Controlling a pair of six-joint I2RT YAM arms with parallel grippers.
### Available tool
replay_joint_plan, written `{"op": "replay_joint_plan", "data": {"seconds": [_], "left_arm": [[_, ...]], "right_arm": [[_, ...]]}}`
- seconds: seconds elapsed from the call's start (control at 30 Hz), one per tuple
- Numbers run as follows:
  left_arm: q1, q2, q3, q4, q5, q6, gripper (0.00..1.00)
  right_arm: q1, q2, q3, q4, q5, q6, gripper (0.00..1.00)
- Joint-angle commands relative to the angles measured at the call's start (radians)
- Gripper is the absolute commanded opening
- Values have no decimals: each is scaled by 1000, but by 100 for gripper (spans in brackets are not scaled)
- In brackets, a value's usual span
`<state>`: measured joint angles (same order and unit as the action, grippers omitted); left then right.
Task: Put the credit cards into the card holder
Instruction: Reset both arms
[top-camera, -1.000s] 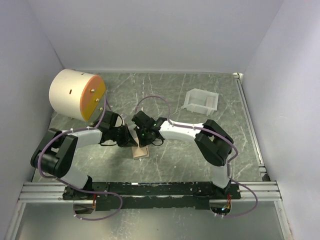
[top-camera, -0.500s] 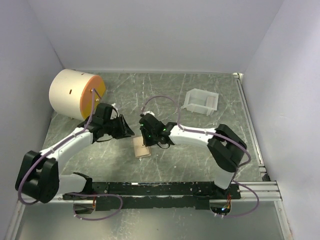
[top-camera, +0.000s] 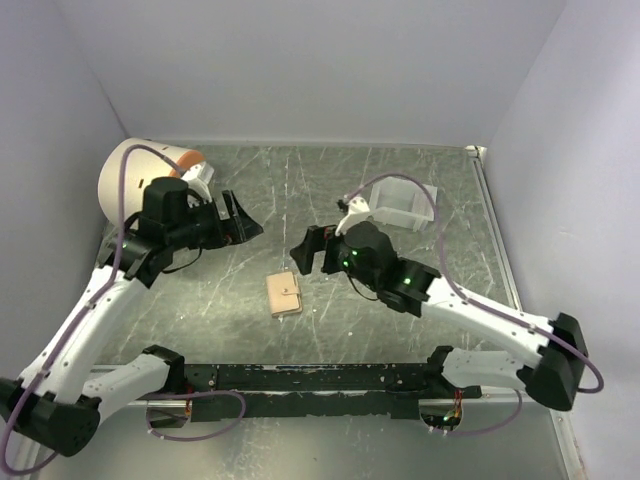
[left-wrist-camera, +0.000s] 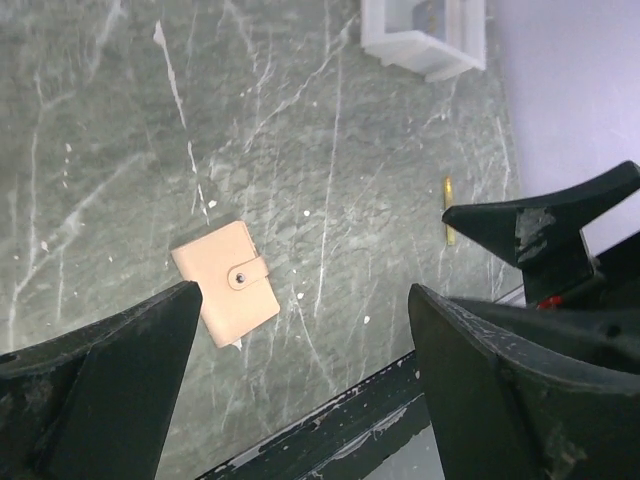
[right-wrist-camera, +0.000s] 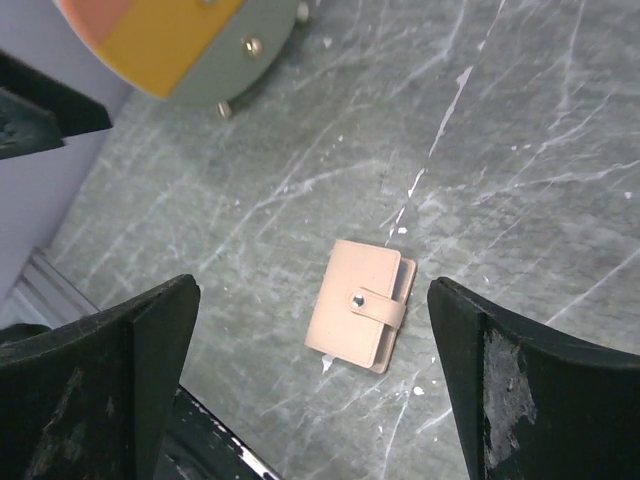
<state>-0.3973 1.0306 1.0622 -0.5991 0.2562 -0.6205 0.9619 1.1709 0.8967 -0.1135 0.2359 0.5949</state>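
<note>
The left gripper is held wide open and empty, up and left of the card holder. The right gripper, likewise spread and empty, is held just right of it. The card holder is seen snapped closed and lying flat on the table.

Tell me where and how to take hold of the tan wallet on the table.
Come straight down from above: the wallet lies flat, closed and snapped on the table, so no face is open to a sideways grip. Pinch across its shorter span, one finger on the spine edge and the other on the opening edge beside the strap. The open right gripper looks best placed.
</note>
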Motion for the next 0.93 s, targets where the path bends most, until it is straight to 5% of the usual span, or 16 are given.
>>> {"op": "replay_joint_plan", "data": {"seconds": [0.0,0.33,0.9], "left_arm": [[-6,-103,74,-108,-9,87,97],[-6,-302,-49,-60,-18,81,100],[-6,-333,-142,-33,-13,2,100]], "right_arm": [[-1,-124,-40,6,78,32,100],[-1,-200,-62,-79,132,140,100],[-1,-216,-125,-36,90,174,100]]}}
